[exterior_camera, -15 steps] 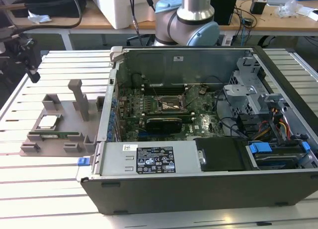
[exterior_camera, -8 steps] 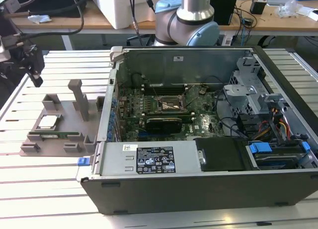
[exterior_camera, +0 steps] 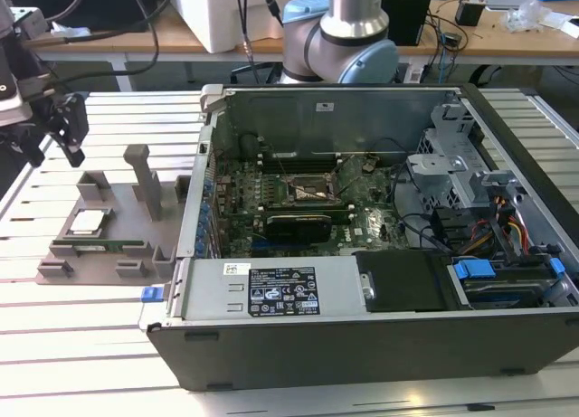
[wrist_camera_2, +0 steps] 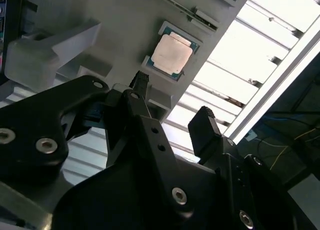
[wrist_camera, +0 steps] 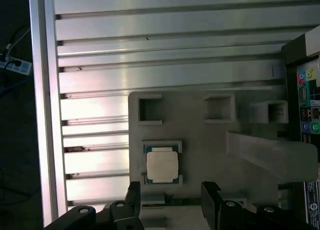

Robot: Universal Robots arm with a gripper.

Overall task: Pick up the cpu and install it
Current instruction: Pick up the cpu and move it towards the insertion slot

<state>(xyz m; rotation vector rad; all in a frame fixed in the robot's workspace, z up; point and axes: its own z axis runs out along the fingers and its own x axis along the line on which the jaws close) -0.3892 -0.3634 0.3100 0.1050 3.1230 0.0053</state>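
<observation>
- Position: the cpu (wrist_camera: 162, 166) lies flat in a square recess of the grey holder (wrist_camera: 192, 127), which rests on the slatted metal table (wrist_camera: 150, 40).
- You see the cpu as a small square chip. It has a pale, silvery-grey metal top with rounded corners, and a thin darker green-tinged rim shows around it.
- The metal top looks matt and plain in both wrist views, and it sits level with the recess walls around it.
- Your end effector (wrist_camera_2: 172, 98) has its two black fingers spread wide and holds nothing.
- In the second wrist view one fingertip (wrist_camera_2: 142, 81) sits near the edge of the cpu recess. I cannot tell whether it touches the holder.
- In the first wrist view the cpu shows in the gap between the two fingers, just beyond their tips.
- In the exterior view your end effector (exterior_camera: 56, 150) hangs over the table at that view's left, above the holder and apart from the cpu (exterior_camera: 88, 222).
- The open computer case (exterior_camera: 380, 345) stands just beside the holder, on the exterior view's right. Inside, the black-framed socket (exterior_camera: 312, 189) sits on the green motherboard.
</observation>
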